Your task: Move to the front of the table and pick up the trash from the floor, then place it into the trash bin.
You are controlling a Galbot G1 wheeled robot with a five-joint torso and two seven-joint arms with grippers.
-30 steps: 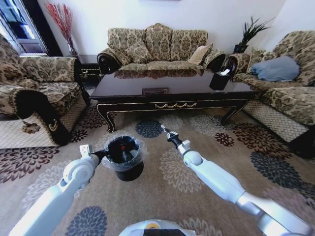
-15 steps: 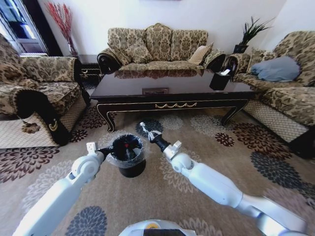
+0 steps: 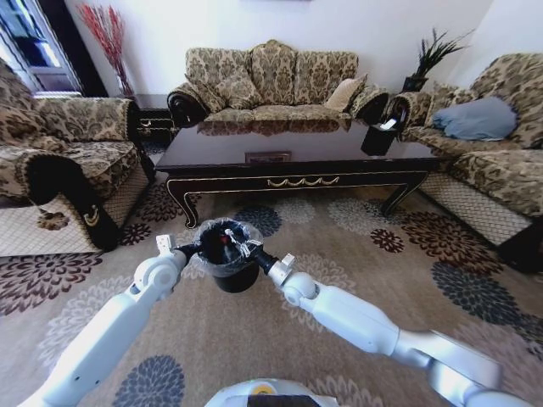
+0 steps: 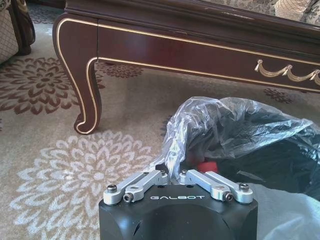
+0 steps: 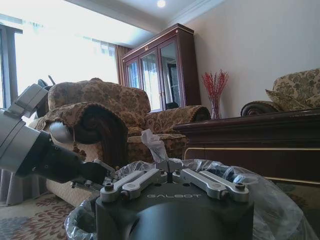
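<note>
the one word that can be read is "galbot", in pale capital letters. it stands on the black housing of the left gripper (image 4: 176, 172), just under its metal finger links, and again on the black housing of the right gripper (image 5: 169, 167) in the same place. no other text, number or sign is legible.

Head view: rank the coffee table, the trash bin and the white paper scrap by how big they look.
1. The table, largest by far.
2. The trash bin, held at its liner by the left pincer, nearer the camera.
3. The white paper scrap, pinched by the right pincer over the bin, smallest.
</note>
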